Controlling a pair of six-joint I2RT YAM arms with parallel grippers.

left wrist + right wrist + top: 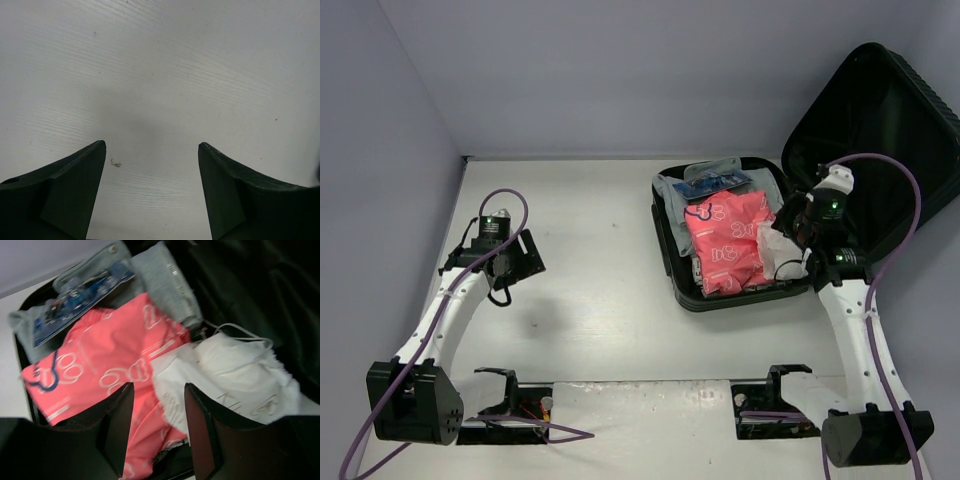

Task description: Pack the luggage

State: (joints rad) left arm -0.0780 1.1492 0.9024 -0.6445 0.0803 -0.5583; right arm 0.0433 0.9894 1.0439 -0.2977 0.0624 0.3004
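Fingers (117, 430) of the right gripper (159, 390) hang half spread, empty, just above the mask (235, 370) and pink packet (100, 370) inside the open luggage (720, 303). Packing looks nearly done, so the next move calls for gripping the mask to tuck it in. Inside lie one mask, one pink packet, one blue pouch (80, 295) and one grey cloth (160, 280); the left gripper (152, 145) gapes wide well left of the luggage.

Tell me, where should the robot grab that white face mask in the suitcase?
Probably by the puffy middle of the white face mask, coming from straight above. It lies loosely crumpled, partly atop the pink packet, and the suitcase wall crowds its far side. The open right gripper is nearest.
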